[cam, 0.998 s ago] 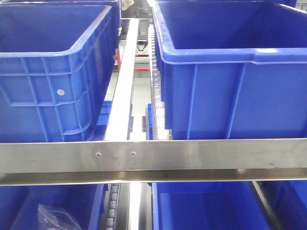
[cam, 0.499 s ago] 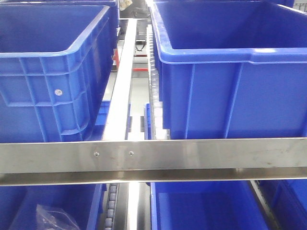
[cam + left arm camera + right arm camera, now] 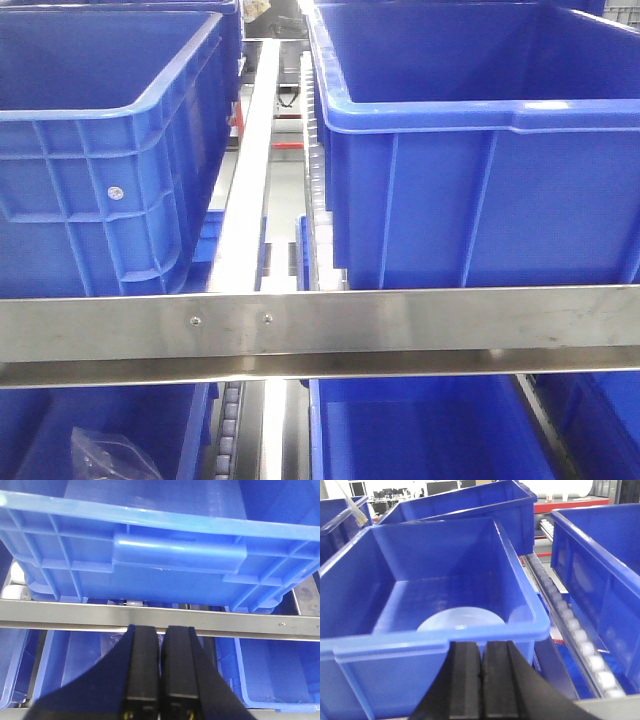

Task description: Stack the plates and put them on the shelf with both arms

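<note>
One pale plate [image 3: 460,619] lies flat on the floor of a blue crate [image 3: 395,645] in the right wrist view, with its near edge hidden behind the crate's front wall. My right gripper [image 3: 481,644] is shut and holds nothing, just in front of that wall. My left gripper [image 3: 161,628] is also shut and holds nothing, its tips level with a steel rail [image 3: 75,614] of the shelf, below another blue crate [image 3: 165,565]. The front view shows the shelf rail [image 3: 420,325] but no plate and no gripper.
Two big blue crates [image 3: 90,170] [image 3: 470,160] sit on the upper tier, with a steel divider [image 3: 245,190] between them. More crates sit on the tier below, one holding a clear plastic bag [image 3: 105,455]. White roller tracks [image 3: 570,625] run to the right of the plate's crate.
The whole scene in the front view has drifted a little to the left and the crates look no nearer. No gripper shows in the earlier frames.
</note>
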